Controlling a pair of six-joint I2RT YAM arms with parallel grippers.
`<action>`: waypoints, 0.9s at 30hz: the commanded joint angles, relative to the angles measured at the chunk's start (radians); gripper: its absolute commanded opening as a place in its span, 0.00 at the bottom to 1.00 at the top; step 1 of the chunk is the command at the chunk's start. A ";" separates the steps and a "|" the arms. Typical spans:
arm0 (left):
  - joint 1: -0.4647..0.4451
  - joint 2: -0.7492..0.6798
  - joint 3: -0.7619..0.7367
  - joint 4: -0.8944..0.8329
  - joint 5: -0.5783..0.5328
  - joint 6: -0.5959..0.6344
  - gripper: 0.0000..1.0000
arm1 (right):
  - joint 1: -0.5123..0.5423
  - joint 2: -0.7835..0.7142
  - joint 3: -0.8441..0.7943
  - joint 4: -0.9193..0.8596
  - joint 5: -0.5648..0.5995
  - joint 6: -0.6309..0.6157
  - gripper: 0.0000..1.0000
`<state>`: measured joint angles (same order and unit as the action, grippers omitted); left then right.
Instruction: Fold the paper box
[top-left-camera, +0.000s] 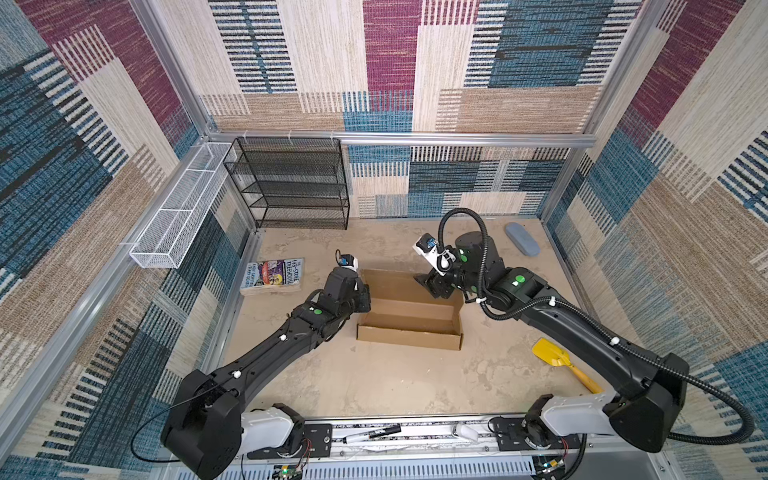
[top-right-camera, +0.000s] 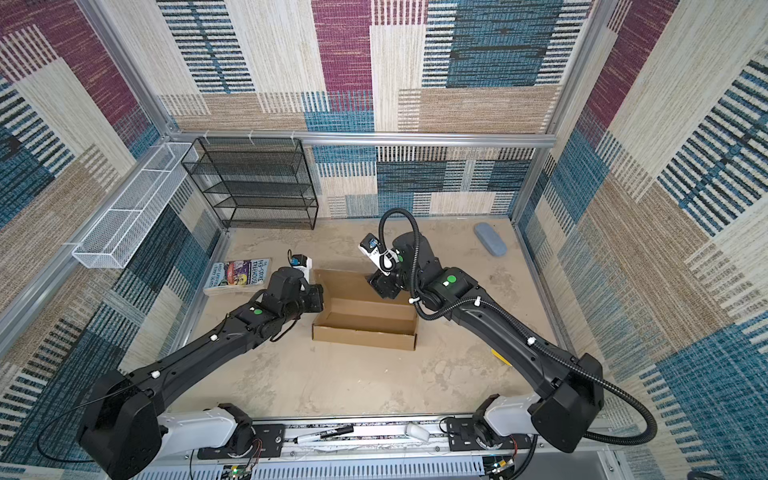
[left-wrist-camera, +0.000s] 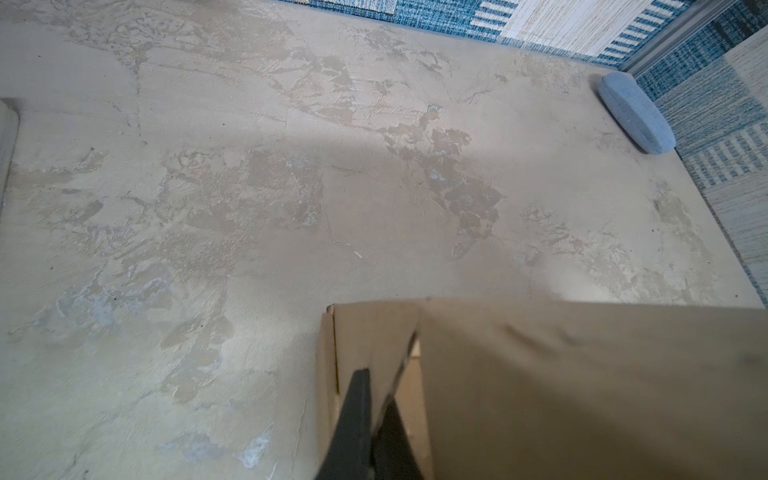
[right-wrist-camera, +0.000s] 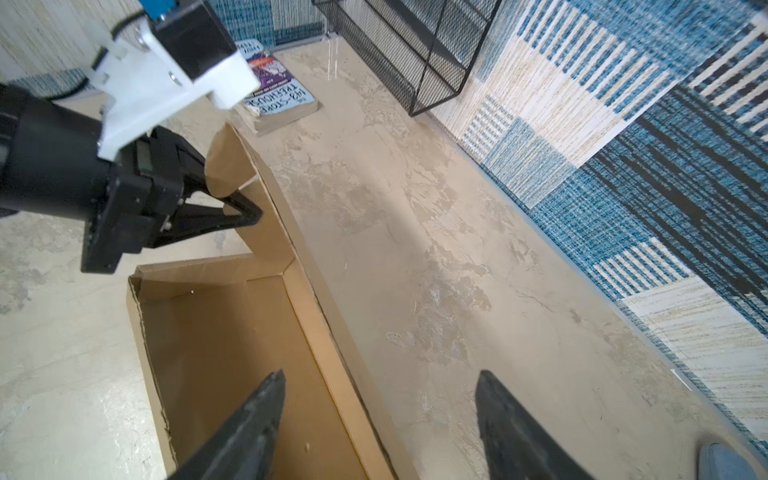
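Status: the paper box (top-left-camera: 409, 320) is placed mid-table, tray walls up, with the lid panel (top-left-camera: 395, 282) raised at the far side and not yet closed. The left gripper (right-wrist-camera: 254, 216) is pressed together on the lid's rounded corner ear (right-wrist-camera: 226, 166). The right gripper (right-wrist-camera: 381, 376) is spread and straddles the rear wall line at the opposite end; no contact can be made out.

Risks:
- The tray isn't pinned, so the whole box is likely dragged or tipped if the ear is pulled.
- The thin ear can be creased or torn by a one-corner pull.
- The lid is likely skewed unless its other end is caught.

Room:
- Bare table (top-left-camera: 374, 386) is left in front of and behind the box.
- The book (top-left-camera: 272, 276) is found near the left gripper's outer side, with the black wire shelf (top-left-camera: 291, 183) further back.
- The glasses case (top-left-camera: 522, 239) and yellow scoop (top-left-camera: 557, 357) are well apart from the box, though the scoop is just beside the right forearm.
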<state>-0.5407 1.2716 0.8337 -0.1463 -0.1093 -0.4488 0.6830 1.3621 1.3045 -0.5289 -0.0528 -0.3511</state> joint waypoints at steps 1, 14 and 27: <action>-0.001 -0.006 -0.008 0.003 -0.010 -0.011 0.00 | 0.001 0.032 0.031 -0.025 -0.022 -0.043 0.73; -0.001 -0.006 -0.015 0.019 -0.009 -0.013 0.00 | 0.006 0.129 0.058 -0.032 -0.024 -0.083 0.64; -0.001 -0.009 -0.007 0.016 -0.013 -0.010 0.00 | 0.029 0.159 0.047 -0.022 -0.045 -0.101 0.50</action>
<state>-0.5415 1.2678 0.8211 -0.1314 -0.1242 -0.4488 0.7044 1.5227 1.3537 -0.5667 -0.0765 -0.4461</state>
